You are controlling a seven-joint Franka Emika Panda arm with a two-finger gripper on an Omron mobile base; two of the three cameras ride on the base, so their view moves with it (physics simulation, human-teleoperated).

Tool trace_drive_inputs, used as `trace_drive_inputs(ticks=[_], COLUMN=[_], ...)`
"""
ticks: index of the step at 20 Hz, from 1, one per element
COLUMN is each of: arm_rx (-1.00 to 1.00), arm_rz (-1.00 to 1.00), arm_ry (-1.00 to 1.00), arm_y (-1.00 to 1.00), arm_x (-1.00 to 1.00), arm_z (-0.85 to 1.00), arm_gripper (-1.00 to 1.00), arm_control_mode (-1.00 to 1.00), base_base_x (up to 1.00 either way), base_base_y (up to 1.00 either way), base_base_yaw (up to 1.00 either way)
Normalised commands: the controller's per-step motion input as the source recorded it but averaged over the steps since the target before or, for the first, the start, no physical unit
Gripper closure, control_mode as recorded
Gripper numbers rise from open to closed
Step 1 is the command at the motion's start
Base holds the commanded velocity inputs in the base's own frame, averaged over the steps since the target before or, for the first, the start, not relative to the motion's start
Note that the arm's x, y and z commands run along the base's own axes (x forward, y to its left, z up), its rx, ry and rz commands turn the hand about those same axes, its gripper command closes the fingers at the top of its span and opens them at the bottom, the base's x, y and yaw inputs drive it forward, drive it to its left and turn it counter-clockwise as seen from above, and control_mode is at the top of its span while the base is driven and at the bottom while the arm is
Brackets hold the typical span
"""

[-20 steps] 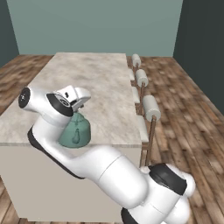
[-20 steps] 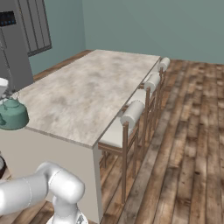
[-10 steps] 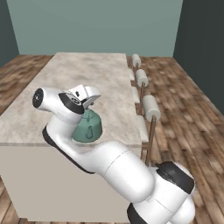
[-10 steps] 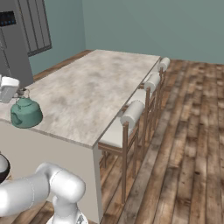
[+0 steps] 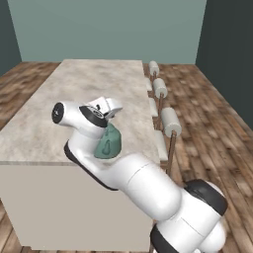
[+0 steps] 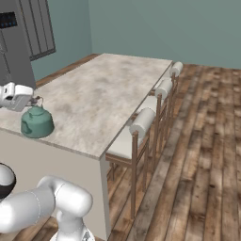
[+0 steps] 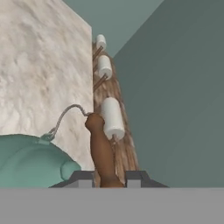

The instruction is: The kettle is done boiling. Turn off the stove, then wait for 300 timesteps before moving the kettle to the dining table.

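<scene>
The kettle (image 6: 36,123) sits at the near end of the dining table (image 6: 103,94), close to its near edge, with the gripper (image 6: 33,101) right above it, clamped on the handle (image 7: 101,151). Three stools (image 6: 141,123) line the table's right side, one behind another, running from near to far. Over at the far left, behind the table's near corner, stands a tall cabinet (image 6: 21,40).

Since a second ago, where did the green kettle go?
The end effector, shut on the brown handle, carried the kettle inward from the near edge of the dining table, farther over the top. In the right base view it seems to sit on or just above the marble. The grip and the three stools stayed the same.
</scene>
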Motion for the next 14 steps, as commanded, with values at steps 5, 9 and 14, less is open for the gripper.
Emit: trace_drive_inputs(ticks=[5, 9, 14], arm_rx=[0.0, 0.0, 0.0], arm_rz=[0.0, 0.0, 0.0], arm_ry=[-0.04, -0.05, -0.05], arm_y=[-0.34, -0.34, -0.32], arm_x=[0.26, 0.22, 0.19], arm_z=[-0.08, -0.07, -0.07], arm_gripper=[1.0, 1.0, 1.0], arm_control_mode=[-1.0, -1.0, -1.0], base_base_x=[0.0, 0.0, 0.0], base_base_y=[0.0, 0.0, 0.0], base_base_yaw=[0.0, 0.0, 0.0])
